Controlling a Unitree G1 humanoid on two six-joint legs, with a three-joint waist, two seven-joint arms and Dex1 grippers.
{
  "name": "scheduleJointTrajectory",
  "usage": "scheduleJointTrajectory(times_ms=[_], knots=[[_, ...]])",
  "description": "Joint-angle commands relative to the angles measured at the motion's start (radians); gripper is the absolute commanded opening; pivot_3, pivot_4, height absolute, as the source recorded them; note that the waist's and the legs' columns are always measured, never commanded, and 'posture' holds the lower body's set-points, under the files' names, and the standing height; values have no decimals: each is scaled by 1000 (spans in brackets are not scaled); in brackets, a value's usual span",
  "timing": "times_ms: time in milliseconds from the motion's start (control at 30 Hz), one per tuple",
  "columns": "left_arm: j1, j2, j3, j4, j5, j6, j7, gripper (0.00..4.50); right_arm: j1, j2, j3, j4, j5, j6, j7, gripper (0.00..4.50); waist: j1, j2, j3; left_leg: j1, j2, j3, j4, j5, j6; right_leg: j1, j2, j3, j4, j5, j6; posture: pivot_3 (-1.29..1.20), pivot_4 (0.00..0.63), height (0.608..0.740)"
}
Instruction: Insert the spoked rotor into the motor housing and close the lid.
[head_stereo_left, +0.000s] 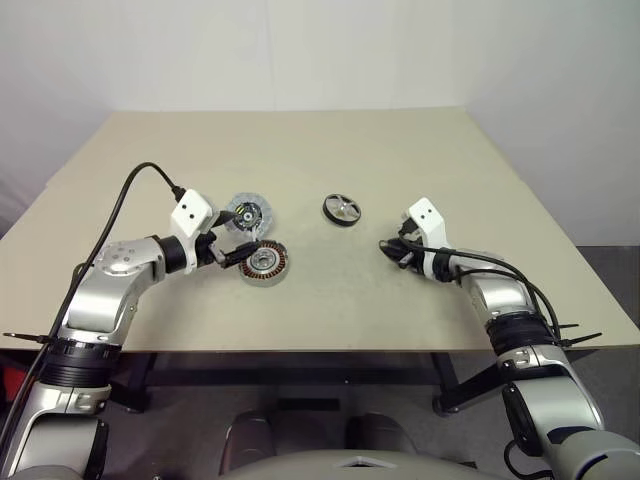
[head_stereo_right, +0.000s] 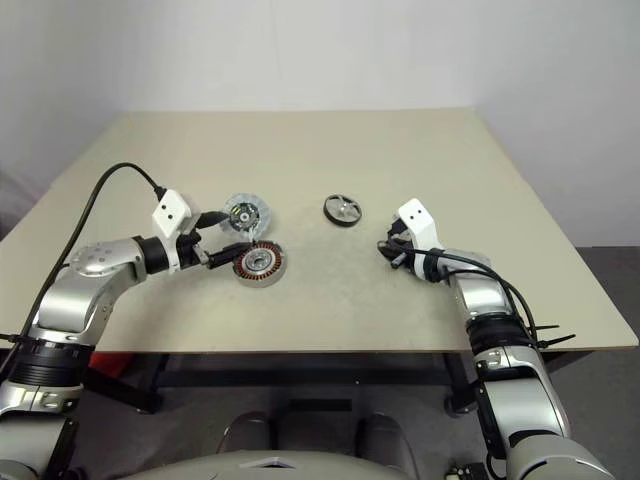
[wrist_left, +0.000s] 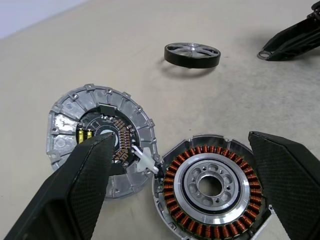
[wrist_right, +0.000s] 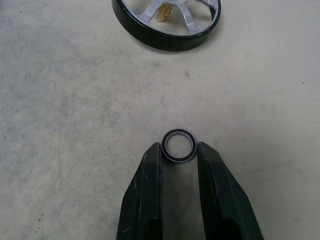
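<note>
The spoked rotor (head_stereo_left: 342, 209), a dark wheel with pale spokes, lies flat in the middle of the table. The motor housing (head_stereo_left: 265, 263), ringed with copper coils, lies left of centre, with the lid (head_stereo_left: 248, 212) lying inner face up just behind it. My left gripper (wrist_left: 181, 140) is open, and its fingers stand wide to either side of the housing (wrist_left: 210, 185) without touching it. To the right of the rotor (wrist_right: 167, 22), my right gripper (wrist_right: 179, 147) points at it, with its fingertips shut on a small black ring (wrist_right: 179, 145) low over the table.
The tan table (head_stereo_left: 320, 150) is bare behind the parts and reaches its front edge close below both arms. A black cable (head_stereo_left: 130, 185) loops up from my left wrist.
</note>
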Motion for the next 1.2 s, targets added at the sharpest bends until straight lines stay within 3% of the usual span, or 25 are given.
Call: scheduleJointTrajectory(times_ms=[33,200,500,767,1200], knots=[[-22,12,29,-11,1,-19,5,4500,-38,2,-21,-18,19,13,-3,661,0,0,0,0,0,0,0,0,0,0,0,0,0,0,0,0,0,740],[-25,-3,55,-9,-39,8,2,4500,-60,35,-42,-166,106,118,33,661,-2,0,0,0,0,0,0,0,0,0,0,0,0,0,0,0,0,740],[45,30,-40,-12,1,42,-71,4500,-102,117,72,-354,131,246,75,661,-3,0,0,0,0,0,0,0,0,0,0,0,0,0,0,0,0,740],[88,107,-13,51,50,-11,-75,4500,-162,211,180,-297,88,228,70,661,-8,0,0,0,0,-1,-1,0,0,0,0,0,0,0,0,0,0,740],[170,132,6,70,95,-43,-51,4500,-219,350,251,-106,32,177,38,661,-13,-1,0,0,0,-1,-2,0,-1,0,0,0,0,0,0,0,0,740]])
